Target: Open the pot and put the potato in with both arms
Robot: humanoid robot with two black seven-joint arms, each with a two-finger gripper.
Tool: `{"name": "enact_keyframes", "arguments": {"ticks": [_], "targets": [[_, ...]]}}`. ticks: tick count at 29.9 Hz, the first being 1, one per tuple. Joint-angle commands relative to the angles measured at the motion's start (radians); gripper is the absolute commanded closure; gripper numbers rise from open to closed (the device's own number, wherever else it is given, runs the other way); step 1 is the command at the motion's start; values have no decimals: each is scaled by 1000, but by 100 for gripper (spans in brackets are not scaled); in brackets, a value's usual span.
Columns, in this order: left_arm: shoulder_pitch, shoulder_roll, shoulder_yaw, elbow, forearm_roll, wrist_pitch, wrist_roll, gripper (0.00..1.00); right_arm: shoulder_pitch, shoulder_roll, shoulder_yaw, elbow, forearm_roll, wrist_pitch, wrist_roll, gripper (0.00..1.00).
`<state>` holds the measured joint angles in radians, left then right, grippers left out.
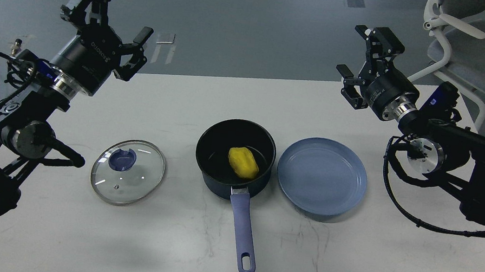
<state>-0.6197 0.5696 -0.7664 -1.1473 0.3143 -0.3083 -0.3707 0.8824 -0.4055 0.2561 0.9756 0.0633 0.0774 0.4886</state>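
The dark navy pot point(235, 156) stands open at the table's middle, its long periwinkle handle point(242, 229) pointing toward me. The yellow potato point(243, 163) lies inside it. The glass lid point(127, 171) with the blue knob lies flat on the table left of the pot. My left gripper point(108, 20) is open and empty, raised above the table's far left edge. My right gripper point(364, 63) is open and empty, raised above the far right of the table, well away from the pot.
An empty flat blue plate point(321, 175) lies right of the pot, almost touching it. The white table point(347, 262) has bare surface in front. A white office chair point(466, 39) stands behind the table's right corner.
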Motion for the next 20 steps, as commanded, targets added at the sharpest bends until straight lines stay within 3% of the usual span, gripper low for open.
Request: {"name": "enact_keyframes", "arguments": {"ticks": [1, 5, 20], "targets": [[47, -34, -27, 3, 8, 0, 16, 2, -57, -1, 15, -26, 4, 161, 0, 4], [74, -57, -34, 3, 9, -6, 36, 2, -92, -25, 15, -66, 3, 304, 0, 2], [103, -103, -36, 3, 31, -8, 39, 2, -122, -22, 15, -63, 3, 305, 0, 0]]}}
